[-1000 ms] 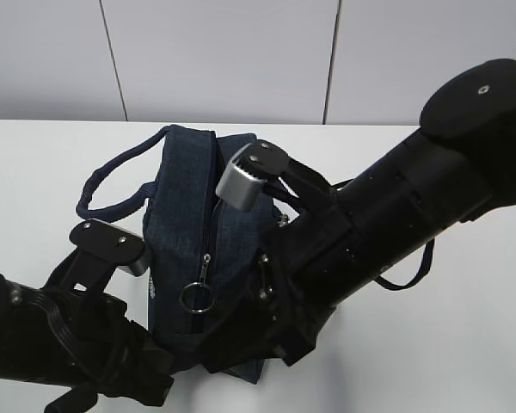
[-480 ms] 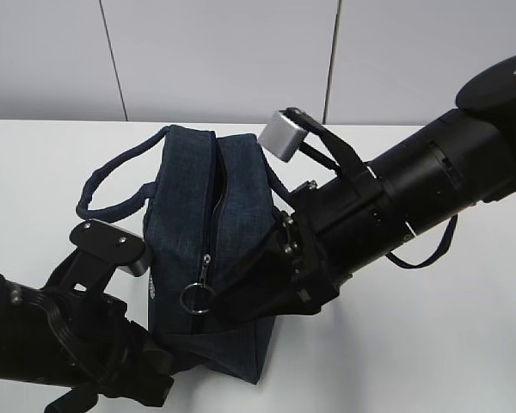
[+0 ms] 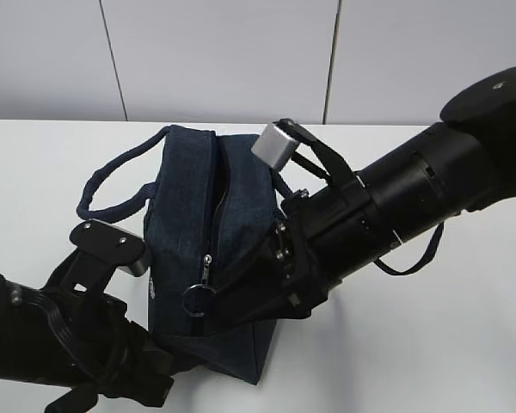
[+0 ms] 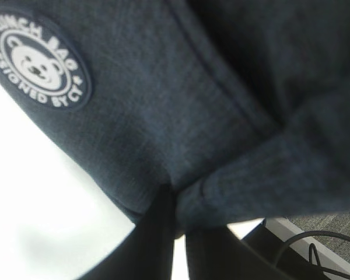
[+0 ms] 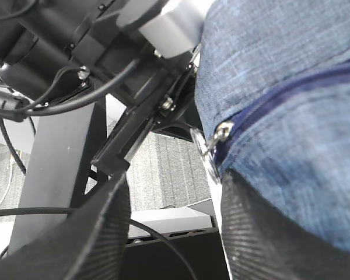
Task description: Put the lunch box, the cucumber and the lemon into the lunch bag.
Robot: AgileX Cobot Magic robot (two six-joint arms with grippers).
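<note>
Upright on table (image 3: 60, 163): lunch bag (image 3: 189, 232), zipper drawn partway, contents not visible. Left gripper (image 4: 178, 230) pinches bag's lower corner fabric. Right gripper (image 5: 172, 219) fingers parted, ring pull (image 5: 204, 149) between them.

Ext cam looks down at a slant from the near side of the lunch bag (image 3: 211, 232), across it to the wall. L wrist cam sits right against bag's logo (image 4: 39, 61) side; R wrist cam v. close at its zip end, facing the ring pull (image 5: 207, 153). All share the bag
</note>
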